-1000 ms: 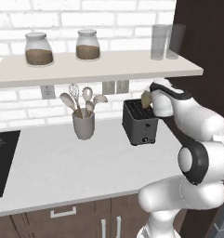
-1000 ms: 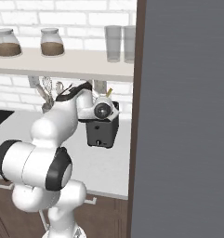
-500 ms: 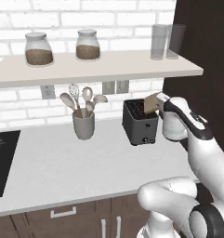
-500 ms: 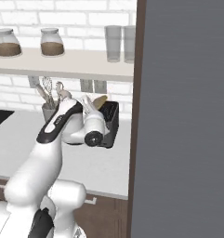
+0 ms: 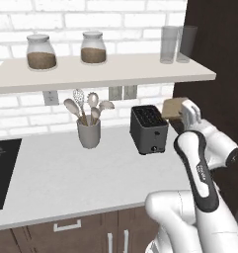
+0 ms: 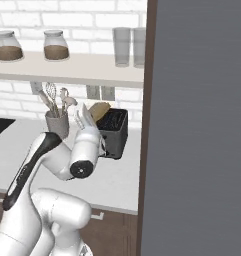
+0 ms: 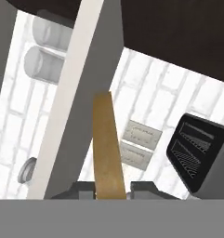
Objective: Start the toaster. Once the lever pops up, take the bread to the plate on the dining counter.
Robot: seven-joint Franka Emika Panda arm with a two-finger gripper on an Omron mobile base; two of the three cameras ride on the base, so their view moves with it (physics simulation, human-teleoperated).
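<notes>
End effector (image 5: 182, 112) was clamped on the bread (image 5: 173, 107), held beside the toaster (image 5: 148, 129). Slice looked thin, light, prob crumbly; edge grip w/ gentle squeeze seemed right.

Domestic kitchen: white brick wall, shelf (image 5: 105, 71) with jars (image 5: 40, 52) and glasses (image 5: 170, 44), utensil cup (image 5: 89, 133), toaster (image 5: 148, 129), what appears to be a cooktop (image 5: 2, 173), drawers below.
</notes>
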